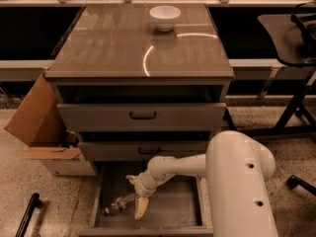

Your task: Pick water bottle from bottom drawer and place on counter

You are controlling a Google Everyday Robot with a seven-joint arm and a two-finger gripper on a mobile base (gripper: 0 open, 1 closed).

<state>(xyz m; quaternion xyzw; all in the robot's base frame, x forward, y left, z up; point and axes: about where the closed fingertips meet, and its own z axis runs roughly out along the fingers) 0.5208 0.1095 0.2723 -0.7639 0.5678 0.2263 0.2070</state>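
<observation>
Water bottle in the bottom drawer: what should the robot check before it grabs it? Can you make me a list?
1. Bottom drawer pulled out: ok, its floor shows.
2. Water bottle within reach: ok, it lies on its side near the drawer's front left.
3. Tool at the bottle: ok, it is low inside the drawer, at the bottle's right end.
4. Tool open: ok, its two fingers stand apart.
5. Bottle truly between the fingers: cannot tell from this view.
6. Spot on the counter: ok, the white bowl sits at the back and the front shows bare top.
</observation>
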